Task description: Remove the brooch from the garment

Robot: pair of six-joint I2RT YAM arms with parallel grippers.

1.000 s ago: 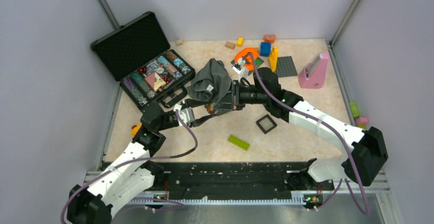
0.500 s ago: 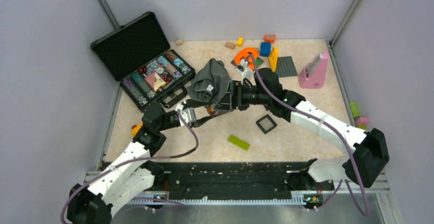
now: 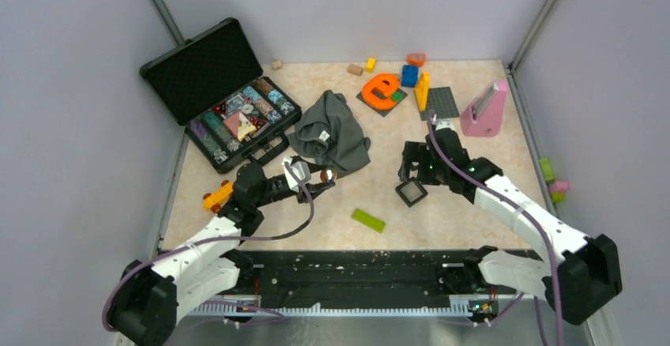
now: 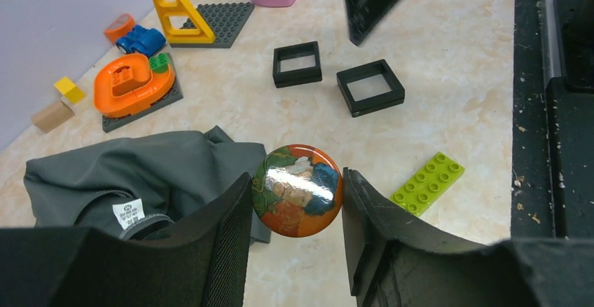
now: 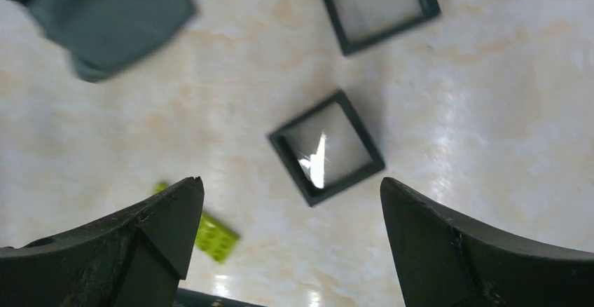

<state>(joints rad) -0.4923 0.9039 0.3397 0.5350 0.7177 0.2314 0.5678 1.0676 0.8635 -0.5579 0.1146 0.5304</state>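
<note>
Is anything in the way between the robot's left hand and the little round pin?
No, nothing visible is in the way. The left hand grips the brooch right between its fingers, and the grey shirt lies beside it.

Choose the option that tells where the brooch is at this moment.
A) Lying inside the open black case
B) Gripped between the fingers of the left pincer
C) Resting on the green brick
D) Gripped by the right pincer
B: the left wrist view shows the round brooch clamped between the two fingers of the left pincer, next to the garment, while the right pincer hangs open and empty above a black square frame.
</note>
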